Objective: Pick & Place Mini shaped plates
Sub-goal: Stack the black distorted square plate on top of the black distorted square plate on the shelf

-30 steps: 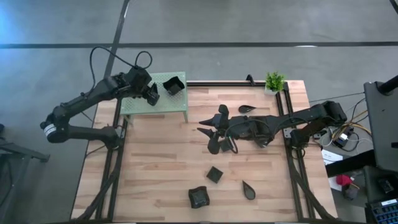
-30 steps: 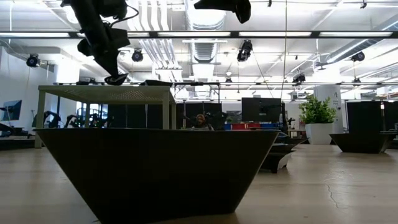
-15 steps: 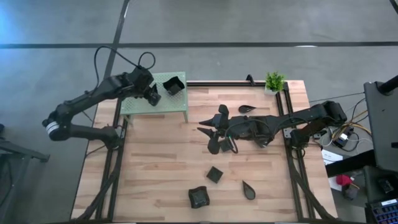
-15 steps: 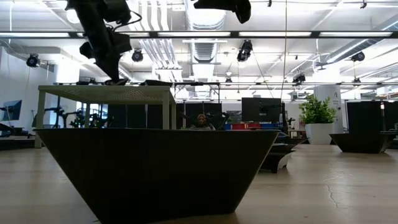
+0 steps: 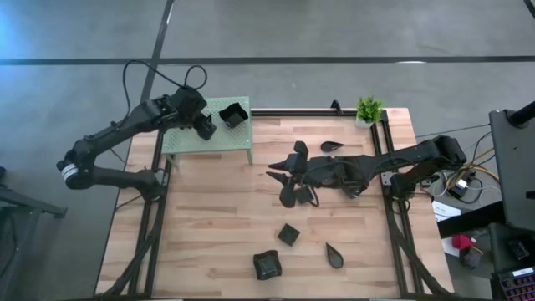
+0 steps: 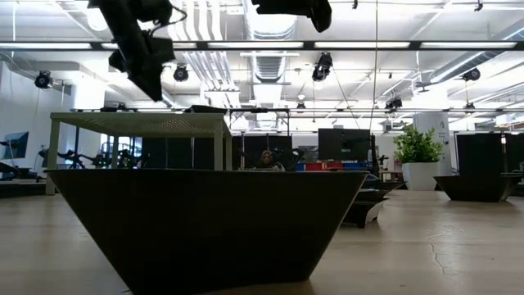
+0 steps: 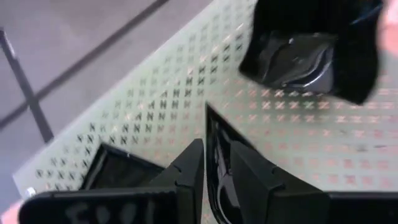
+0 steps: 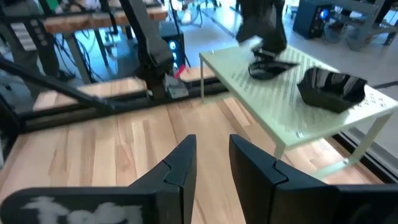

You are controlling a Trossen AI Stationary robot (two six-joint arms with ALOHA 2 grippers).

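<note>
Left hand (image 5: 203,127): we hold it over the green stand (image 5: 188,142), fingers slightly parted, empty, just above a teardrop plate lying there.
Right hand (image 5: 288,177): mid-surface, fingers slightly parted, empty.
Square plate (image 5: 233,114): on the stand.
Other plates (image 5: 268,265): scattered on the surface (image 5: 217,217).

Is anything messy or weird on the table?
Nothing looks broken or spilled. The small black plates lie scattered over the wooden table, facing different ways, not in rows. One square plate already sits on the green stand. The left gripper is over that stand, the right gripper over the table's middle.
</note>
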